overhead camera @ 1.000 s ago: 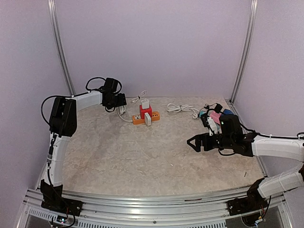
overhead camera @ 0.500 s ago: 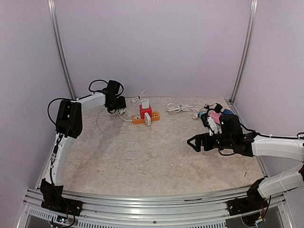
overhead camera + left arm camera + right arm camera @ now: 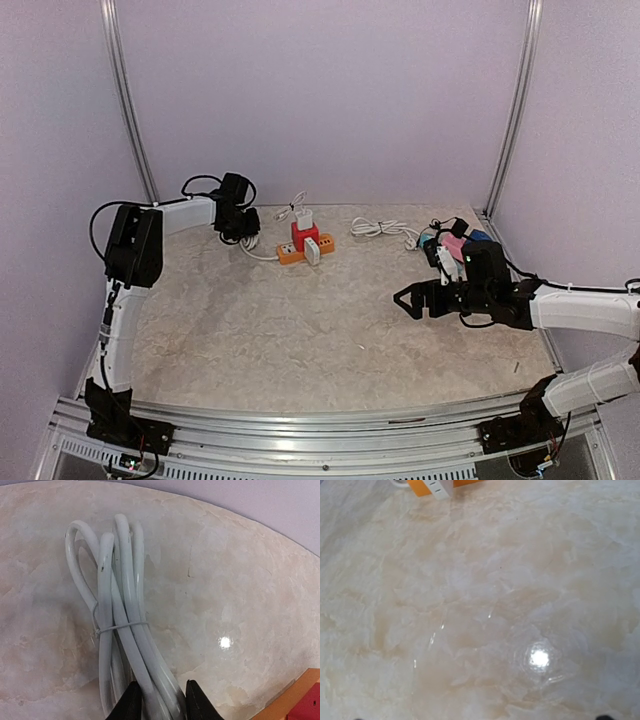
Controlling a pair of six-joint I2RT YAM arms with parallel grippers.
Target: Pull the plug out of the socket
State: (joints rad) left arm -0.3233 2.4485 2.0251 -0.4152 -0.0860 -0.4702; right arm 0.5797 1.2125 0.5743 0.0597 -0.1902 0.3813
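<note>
Right now, you are looking at an orange power strip [image 3: 298,252] lying near the far edge of the table [image 3: 300,340], left of its middle. A red block [image 3: 304,236] is sitting on the strip, and a white plug [image 3: 306,218] is standing upright in the top of that block, its thin lead trailing toward the far edge. A second white plug [image 3: 312,251] is sticking out on the strip's near side.

Your left gripper [image 3: 246,230] is reaching in just left of the strip. Your right gripper [image 3: 408,299] is hovering well apart from it, toward the right edge, with its jaws standing wide apart.

The overhead view is not showing you what the left jaws are doing, but the left wrist view is. There the fingers [image 3: 131,702] are clamping a tied white cable bundle [image 3: 120,605] lying on the table, with a corner of the strip peeking in at the lower right. The right wrist view is giving you mostly bare table, with the strip's edge at the top.
</note>
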